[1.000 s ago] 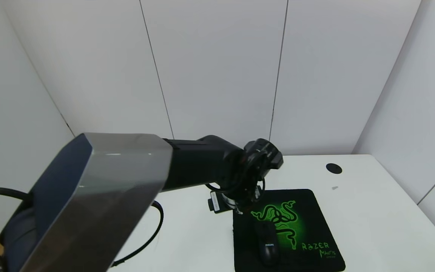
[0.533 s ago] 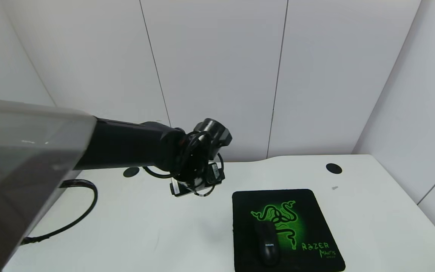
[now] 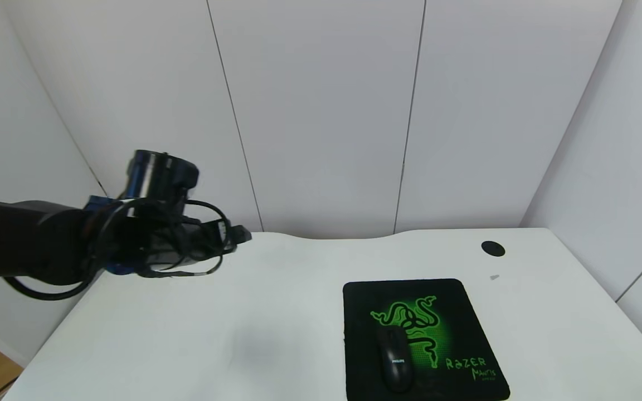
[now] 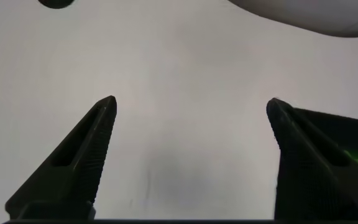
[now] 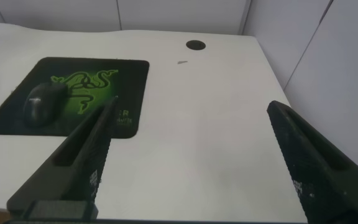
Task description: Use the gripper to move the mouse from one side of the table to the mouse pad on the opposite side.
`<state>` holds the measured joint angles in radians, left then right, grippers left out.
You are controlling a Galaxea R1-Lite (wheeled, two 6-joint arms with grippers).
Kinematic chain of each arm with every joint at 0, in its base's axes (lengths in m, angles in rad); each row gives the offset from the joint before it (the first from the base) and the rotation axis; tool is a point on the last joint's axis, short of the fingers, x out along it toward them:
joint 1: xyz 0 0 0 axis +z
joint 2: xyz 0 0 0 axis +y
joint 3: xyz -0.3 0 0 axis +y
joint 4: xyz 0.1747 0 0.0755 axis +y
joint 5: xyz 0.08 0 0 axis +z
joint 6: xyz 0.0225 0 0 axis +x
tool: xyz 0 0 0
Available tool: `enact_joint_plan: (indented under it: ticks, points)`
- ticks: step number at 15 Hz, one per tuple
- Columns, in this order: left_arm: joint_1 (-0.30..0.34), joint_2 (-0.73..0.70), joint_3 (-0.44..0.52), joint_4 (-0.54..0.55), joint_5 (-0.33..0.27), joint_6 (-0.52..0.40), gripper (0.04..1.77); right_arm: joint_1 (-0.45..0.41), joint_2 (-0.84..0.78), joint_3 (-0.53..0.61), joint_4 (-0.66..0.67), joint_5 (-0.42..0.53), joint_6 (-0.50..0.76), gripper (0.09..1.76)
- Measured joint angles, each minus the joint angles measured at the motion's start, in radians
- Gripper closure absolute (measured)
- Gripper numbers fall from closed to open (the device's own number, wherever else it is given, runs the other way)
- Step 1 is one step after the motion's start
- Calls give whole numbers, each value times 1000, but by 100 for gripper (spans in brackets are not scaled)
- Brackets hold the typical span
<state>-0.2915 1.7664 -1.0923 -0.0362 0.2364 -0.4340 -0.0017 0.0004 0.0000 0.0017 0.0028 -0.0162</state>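
The mouse (image 3: 394,359), a small glossy black oval with white "PHILIPS" lettering on its back, lies flat on the near-left part of the mouse pad (image 3: 455,312), lengthwise toward the robot, touching nothing else. The pad is black, roughly square, with a green three-snake logo and "RAZER" lettering, and lies flat on the right half of the white table (image 3: 276,328).
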Motion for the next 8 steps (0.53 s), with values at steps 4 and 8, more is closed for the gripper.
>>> enact_joint_plan:
  ticks: [4,8]
  points:
    - [158,-151,111,-31,-131,99,9,0,0,0,0,0,0,14]
    - [233,-311,201,-35,-229,209,9,0,0,0,0,0,0,14]
